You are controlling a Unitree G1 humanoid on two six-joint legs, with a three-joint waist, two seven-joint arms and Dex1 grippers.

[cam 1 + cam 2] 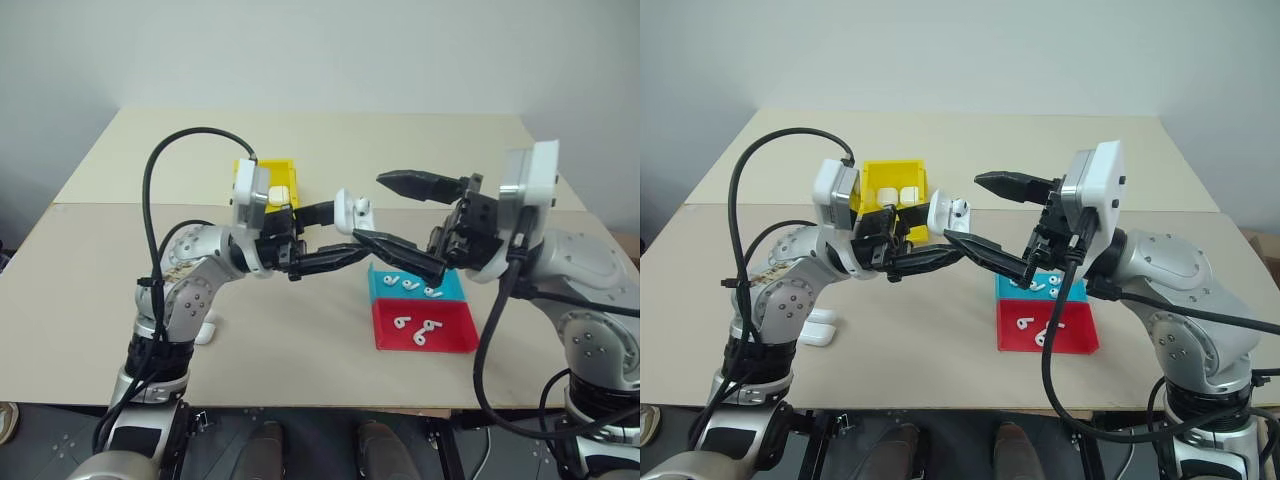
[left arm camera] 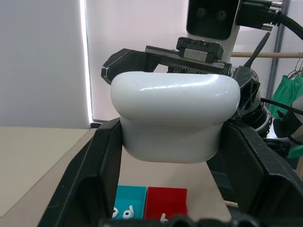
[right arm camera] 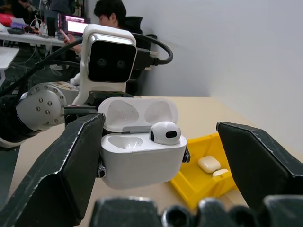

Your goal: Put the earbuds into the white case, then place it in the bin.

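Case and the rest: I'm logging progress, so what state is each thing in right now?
Case: lid open, one earbud seated, other socket empty, held in the air.
Left gripper: shut on the case.
Right gripper: open, beside the case.
Bin: upright, two closed cases inside.
Blue tray: four earbuds.
Red tray: three earbuds.
Spare cases: closed, on the table.

Plain pale wall (image 1: 320, 50) behind a beige table (image 1: 300, 350) — bright blinded window (image 2: 137, 28).
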